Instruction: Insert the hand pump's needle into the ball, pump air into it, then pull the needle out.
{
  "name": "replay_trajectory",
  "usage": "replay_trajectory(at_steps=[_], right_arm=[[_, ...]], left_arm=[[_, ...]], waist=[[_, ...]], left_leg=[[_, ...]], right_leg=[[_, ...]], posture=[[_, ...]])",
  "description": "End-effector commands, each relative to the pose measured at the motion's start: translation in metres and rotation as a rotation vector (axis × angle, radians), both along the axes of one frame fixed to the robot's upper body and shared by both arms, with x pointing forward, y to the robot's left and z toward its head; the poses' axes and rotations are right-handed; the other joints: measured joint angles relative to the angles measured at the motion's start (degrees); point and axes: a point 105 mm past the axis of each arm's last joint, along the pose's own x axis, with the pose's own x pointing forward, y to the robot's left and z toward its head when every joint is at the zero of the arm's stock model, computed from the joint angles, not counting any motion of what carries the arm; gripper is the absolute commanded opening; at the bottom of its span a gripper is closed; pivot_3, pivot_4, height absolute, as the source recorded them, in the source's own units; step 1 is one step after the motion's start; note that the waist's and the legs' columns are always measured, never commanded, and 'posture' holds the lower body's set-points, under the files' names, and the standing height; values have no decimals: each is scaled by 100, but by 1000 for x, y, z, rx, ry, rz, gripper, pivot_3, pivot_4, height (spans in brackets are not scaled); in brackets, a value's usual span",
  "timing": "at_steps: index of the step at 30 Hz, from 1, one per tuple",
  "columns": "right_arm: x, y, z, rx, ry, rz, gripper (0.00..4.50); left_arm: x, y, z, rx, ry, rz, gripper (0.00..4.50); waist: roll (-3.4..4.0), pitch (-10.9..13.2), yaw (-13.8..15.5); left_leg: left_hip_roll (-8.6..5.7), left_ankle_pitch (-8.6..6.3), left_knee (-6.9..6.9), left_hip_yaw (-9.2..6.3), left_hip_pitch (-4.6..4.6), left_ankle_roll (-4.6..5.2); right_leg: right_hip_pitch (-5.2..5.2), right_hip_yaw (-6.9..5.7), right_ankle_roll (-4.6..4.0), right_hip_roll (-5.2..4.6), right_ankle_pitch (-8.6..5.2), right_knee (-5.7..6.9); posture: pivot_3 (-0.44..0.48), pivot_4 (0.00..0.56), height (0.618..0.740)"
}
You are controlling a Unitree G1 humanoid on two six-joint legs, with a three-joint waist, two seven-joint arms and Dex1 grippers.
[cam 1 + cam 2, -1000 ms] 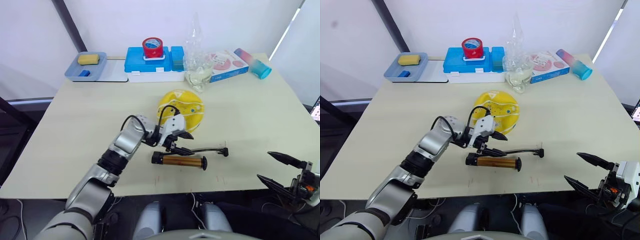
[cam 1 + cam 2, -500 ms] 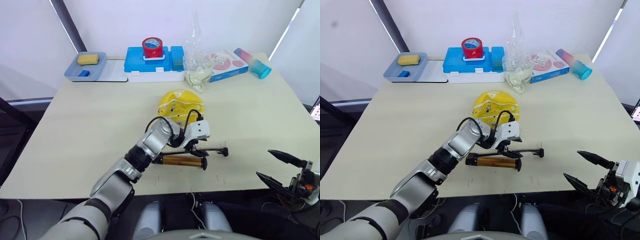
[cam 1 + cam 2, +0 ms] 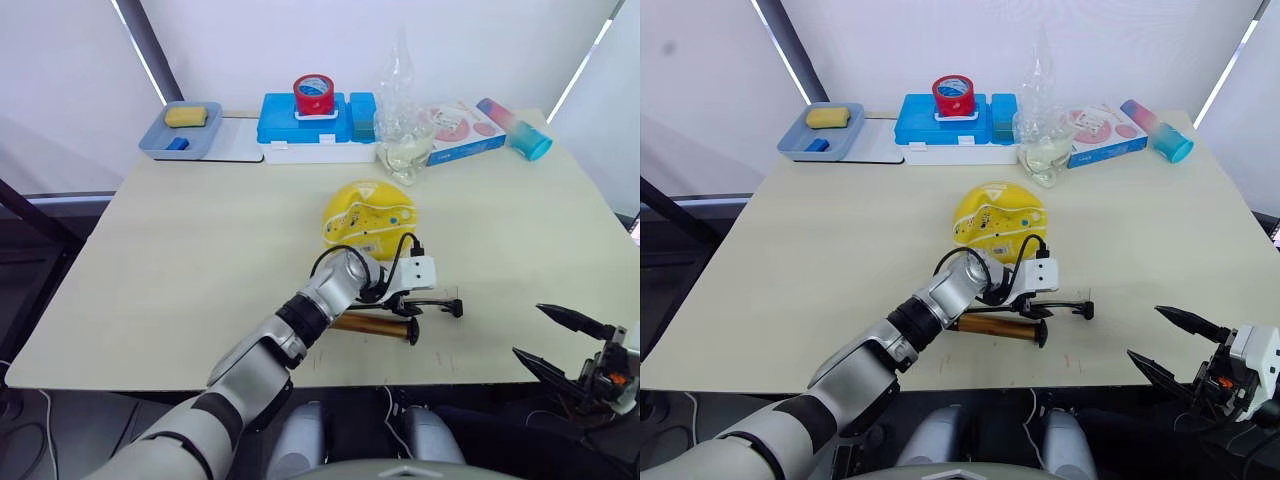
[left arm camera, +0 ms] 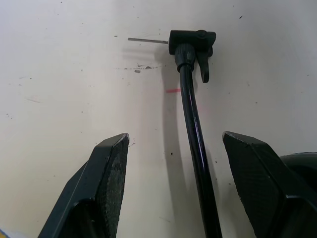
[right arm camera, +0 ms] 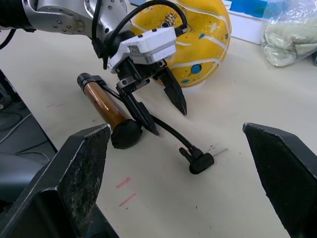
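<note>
The yellow ball sits sagging mid-table. Just in front of it lies the bronze hand pump, its black hose running toward the right and ending in a black fitting with the thin needle flat on the table. My left gripper hovers open over the hose, one finger on each side, holding nothing. My right gripper hangs open and empty off the table's front right edge, well clear of the needle.
Along the back edge stand a grey tray with a yellow sponge, a blue box with a red tape roll on it, a clear plastic bag, a pink-printed box and a tumbler lying down.
My left gripper has travelled right, from above the pump's middle to over the hose. The right gripper has stayed put, and the pump and ball have not moved.
</note>
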Motion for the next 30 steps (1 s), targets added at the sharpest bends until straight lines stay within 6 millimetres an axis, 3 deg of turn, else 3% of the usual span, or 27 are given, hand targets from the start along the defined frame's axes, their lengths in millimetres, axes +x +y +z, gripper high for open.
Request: replay_trajectory(at_steps=[1,3,6,11,20,30], right_arm=[[0,0,11,-21,-46,4,4500],[0,-1,12,-22,-47,3,4500],[0,0,11,-23,-47,3,4500],[0,-1,11,-25,-47,0,4500],[0,-1,10,-22,-48,-6,4500],[0,1,7,28,-29,-37,4500]], left_arm=[[-6,-3,-8,27,5,-32,3236],[-5,-3,-9,37,-9,-38,3236],[-5,-5,-9,37,-10,-44,2386],[-7,-7,-9,34,-5,-53,40],[-9,-10,0,-20,17,-58,13],[-13,-10,33,-203,50,-48,13]], waist=[[0,0,-2],[0,0,-1],[0,0,-4],[0,0,-3],[0,0,-4],[3,-1,-3]], left_leg=[[0,0,0,0,0,0],[0,-1,0,0,0,1],[0,0,0,-1,0,1],[0,-1,1,-1,-3,2],[0,-1,2,-8,-5,2],[3,-1,17,-23,-30,2]], right_leg=[[0,0,0,0,0,0],[0,0,0,0,0,0],[0,-1,0,0,0,0],[-1,-1,0,0,0,0],[-1,-2,-1,2,-1,1],[-12,-4,0,3,0,3]], posture=[[0,150,737],[0,150,737],[0,150,737],[0,150,737],[0,150,737],[0,150,737]])
